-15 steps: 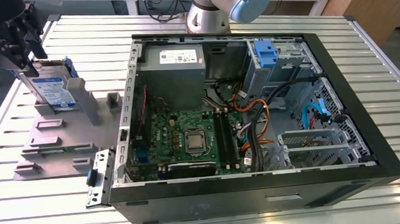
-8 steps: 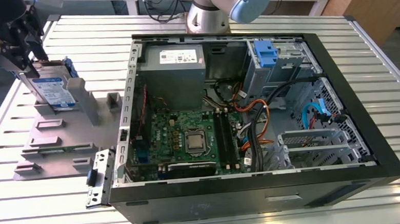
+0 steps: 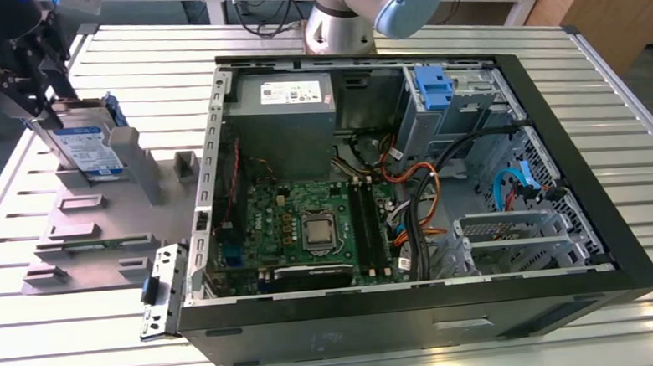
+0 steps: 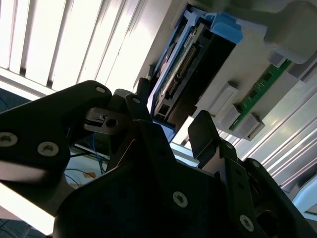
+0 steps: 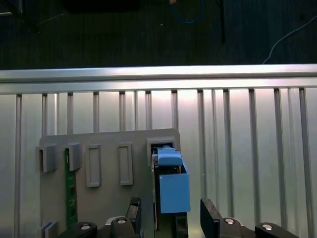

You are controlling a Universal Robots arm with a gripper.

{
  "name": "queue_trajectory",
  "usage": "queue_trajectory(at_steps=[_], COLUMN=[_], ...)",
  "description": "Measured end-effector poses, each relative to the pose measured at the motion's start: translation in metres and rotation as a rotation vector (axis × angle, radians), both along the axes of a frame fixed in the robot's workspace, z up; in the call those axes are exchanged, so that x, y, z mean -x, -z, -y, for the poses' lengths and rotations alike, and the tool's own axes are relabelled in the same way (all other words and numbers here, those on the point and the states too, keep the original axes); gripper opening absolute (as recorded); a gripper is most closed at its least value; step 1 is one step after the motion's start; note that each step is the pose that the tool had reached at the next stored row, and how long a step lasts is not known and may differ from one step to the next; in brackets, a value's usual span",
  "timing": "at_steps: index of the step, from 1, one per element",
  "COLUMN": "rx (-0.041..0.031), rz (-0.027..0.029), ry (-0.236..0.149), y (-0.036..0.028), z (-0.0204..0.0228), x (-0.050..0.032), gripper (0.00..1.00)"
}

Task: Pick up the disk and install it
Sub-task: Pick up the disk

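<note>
Between the parted fingers of my gripper (image 5: 171, 203), the disk (image 5: 173, 191) stands upright in its grey fixture (image 5: 106, 203), a gap showing beside one finger (image 5: 210, 218); nothing is gripped.

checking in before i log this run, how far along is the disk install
Nothing looks done yet: the disk stands upright in the grey fixture on the exterior view's left, outside the computer case. In hand: the gripper is open, one finger on each side of the disk, not clamped. Left: both the pick-up and the install.
</note>
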State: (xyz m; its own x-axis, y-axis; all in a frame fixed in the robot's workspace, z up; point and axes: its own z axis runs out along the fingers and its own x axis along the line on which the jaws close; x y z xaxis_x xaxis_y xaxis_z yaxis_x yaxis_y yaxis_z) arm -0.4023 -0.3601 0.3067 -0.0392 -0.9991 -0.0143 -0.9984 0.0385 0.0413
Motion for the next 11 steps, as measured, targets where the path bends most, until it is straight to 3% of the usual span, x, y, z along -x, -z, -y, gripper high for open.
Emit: queue_trajectory(at_steps=[11], rx=[-0.0001], rz=[0.0001], ry=[-0.002], y=[0.0037], z=[0.0], x=[0.0071], gripper=[0.59])
